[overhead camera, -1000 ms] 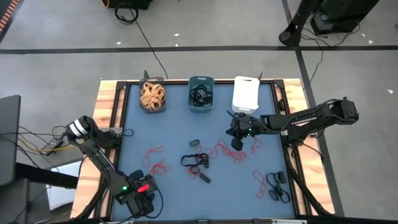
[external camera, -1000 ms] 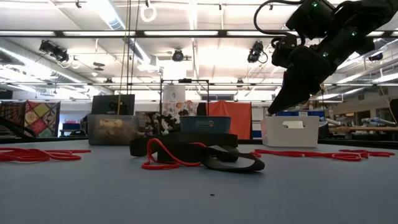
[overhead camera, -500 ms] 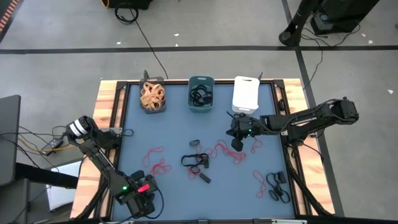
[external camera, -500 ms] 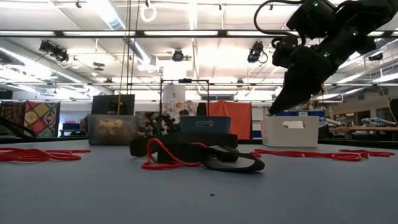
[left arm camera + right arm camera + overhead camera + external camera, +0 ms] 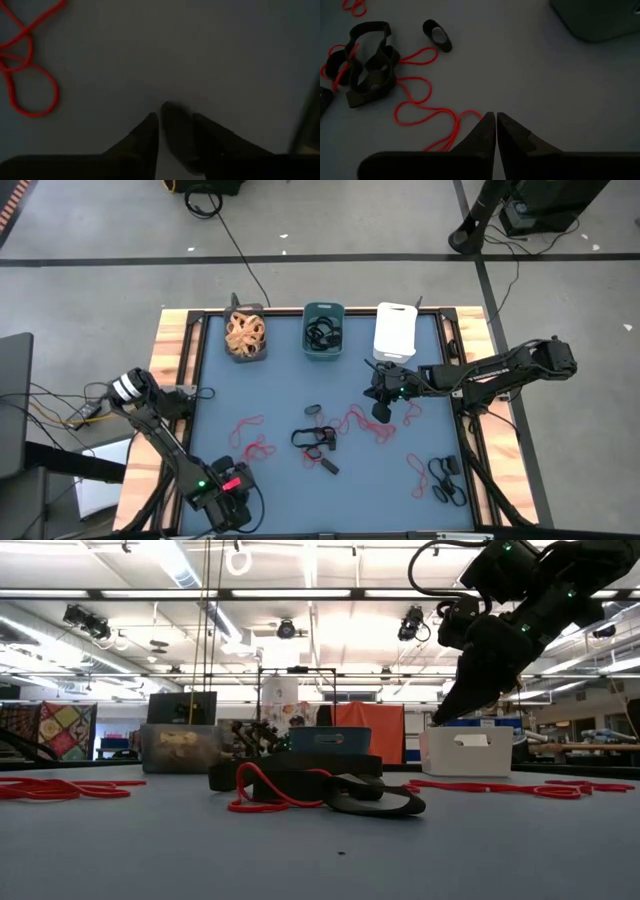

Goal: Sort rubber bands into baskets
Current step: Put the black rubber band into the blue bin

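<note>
Red rubber bands (image 5: 252,438) (image 5: 365,423) and thick black rubber bands (image 5: 315,438) (image 5: 446,480) lie loose on the blue table. At the far edge stand three baskets: a dark grey one (image 5: 245,335) with tan bands, a teal one (image 5: 323,330) with black bands, and a white one (image 5: 395,330). My right gripper (image 5: 381,413) (image 5: 496,120) hangs shut above the red bands right of centre, clear of the table (image 5: 450,712). My left gripper (image 5: 226,486) is low at the near left corner, with a red band (image 5: 27,75) beside it and a dark shape (image 5: 172,125) at its tip.
Wooden rails (image 5: 180,370) border the table on the left and right. A short black band (image 5: 437,35) lies apart from the tangle of black and red (image 5: 367,65). Bare table lies between the baskets and the loose bands.
</note>
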Action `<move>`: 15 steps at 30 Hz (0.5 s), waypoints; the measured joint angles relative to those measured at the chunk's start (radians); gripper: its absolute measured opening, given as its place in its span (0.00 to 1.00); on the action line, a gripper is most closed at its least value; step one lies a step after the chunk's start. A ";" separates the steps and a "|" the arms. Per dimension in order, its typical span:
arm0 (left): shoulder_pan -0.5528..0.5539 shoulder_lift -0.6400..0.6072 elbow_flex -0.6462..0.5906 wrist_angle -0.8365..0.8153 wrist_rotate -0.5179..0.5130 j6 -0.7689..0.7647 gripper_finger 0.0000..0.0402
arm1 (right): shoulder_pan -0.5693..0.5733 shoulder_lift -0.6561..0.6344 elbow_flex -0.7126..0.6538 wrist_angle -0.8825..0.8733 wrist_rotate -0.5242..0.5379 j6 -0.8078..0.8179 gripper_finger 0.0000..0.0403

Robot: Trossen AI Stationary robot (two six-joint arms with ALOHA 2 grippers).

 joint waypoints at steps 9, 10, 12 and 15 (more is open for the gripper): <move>-0.002 0.071 0.005 -0.008 0.085 0.007 0.28 | 0.000 0.000 0.000 0.000 0.000 -0.001 0.07; -0.001 0.064 0.005 -0.007 0.085 0.015 0.25 | 0.000 0.000 0.000 0.000 0.000 0.000 0.07; 0.007 0.050 0.002 -0.010 0.083 0.041 0.17 | 0.000 0.000 0.000 0.003 0.000 -0.001 0.07; 0.033 0.026 -0.002 -0.032 0.074 0.088 0.03 | 0.000 0.000 0.000 0.008 0.000 -0.001 0.07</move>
